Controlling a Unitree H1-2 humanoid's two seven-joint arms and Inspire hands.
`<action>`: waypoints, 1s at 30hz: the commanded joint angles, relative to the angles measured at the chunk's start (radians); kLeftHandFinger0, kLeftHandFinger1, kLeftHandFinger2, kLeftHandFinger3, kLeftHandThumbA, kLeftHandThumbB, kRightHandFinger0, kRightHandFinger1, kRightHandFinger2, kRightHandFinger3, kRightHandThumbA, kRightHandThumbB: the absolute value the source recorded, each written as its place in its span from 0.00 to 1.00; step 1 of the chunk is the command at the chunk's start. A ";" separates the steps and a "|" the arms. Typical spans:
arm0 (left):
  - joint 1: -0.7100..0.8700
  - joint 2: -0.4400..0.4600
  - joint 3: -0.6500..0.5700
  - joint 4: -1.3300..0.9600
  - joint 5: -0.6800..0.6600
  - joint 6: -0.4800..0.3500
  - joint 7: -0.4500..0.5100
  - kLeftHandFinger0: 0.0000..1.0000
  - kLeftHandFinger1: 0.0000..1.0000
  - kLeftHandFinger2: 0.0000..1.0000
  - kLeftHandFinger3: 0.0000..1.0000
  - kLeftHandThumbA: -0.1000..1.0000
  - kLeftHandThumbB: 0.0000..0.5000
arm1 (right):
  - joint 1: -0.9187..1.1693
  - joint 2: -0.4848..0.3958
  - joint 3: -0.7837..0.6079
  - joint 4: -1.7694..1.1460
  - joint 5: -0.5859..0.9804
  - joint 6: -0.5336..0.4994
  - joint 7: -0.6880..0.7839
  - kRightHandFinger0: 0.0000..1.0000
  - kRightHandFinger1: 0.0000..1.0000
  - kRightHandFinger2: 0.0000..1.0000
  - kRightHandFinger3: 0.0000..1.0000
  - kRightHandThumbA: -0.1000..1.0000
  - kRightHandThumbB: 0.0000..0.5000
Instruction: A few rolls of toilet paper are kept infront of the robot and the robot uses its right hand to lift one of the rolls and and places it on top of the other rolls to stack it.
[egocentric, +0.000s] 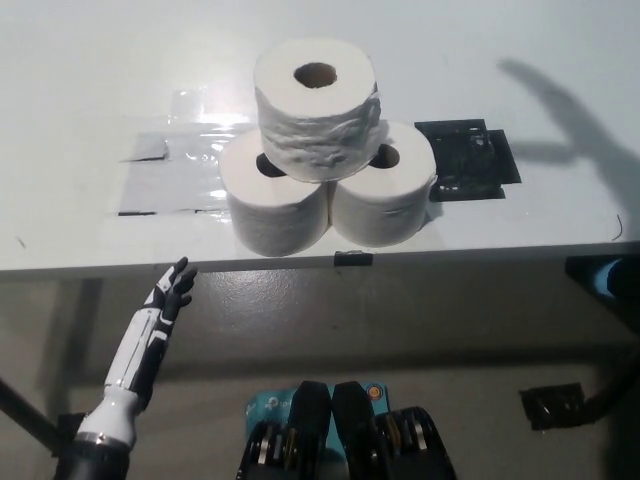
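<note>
One white toilet roll stands upright on top of two others, the left roll and the right roll, near the table's front edge. Its core hole faces up. Nothing touches the stack. My white left hand reaches up at the lower left, below the table's edge, fingers apart and empty. My black right arm and hand are out of the picture; only a shadow falls across the table at the right.
The white table carries a patch of clear tape left of the rolls and a black square marker to their right. A small black clip sits on the front edge. Grey floor lies below.
</note>
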 joint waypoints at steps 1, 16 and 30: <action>-0.120 0.006 0.024 -0.015 -0.045 -0.002 0.003 1.00 1.00 1.00 1.00 1.00 0.38 | 0.058 -0.190 -0.293 -0.787 0.280 0.172 -0.067 1.00 1.00 1.00 1.00 1.00 0.50; -0.149 0.011 0.019 0.025 -0.048 -0.008 -0.009 1.00 1.00 1.00 1.00 1.00 0.39 | 0.736 0.071 -0.328 -1.339 0.434 0.115 -0.266 1.00 1.00 1.00 1.00 1.00 0.51; -0.097 0.018 0.026 0.006 -0.061 -0.019 -0.017 1.00 1.00 1.00 1.00 1.00 0.38 | 1.026 0.289 -0.159 -1.003 0.232 -0.160 -0.183 1.00 1.00 1.00 1.00 1.00 0.46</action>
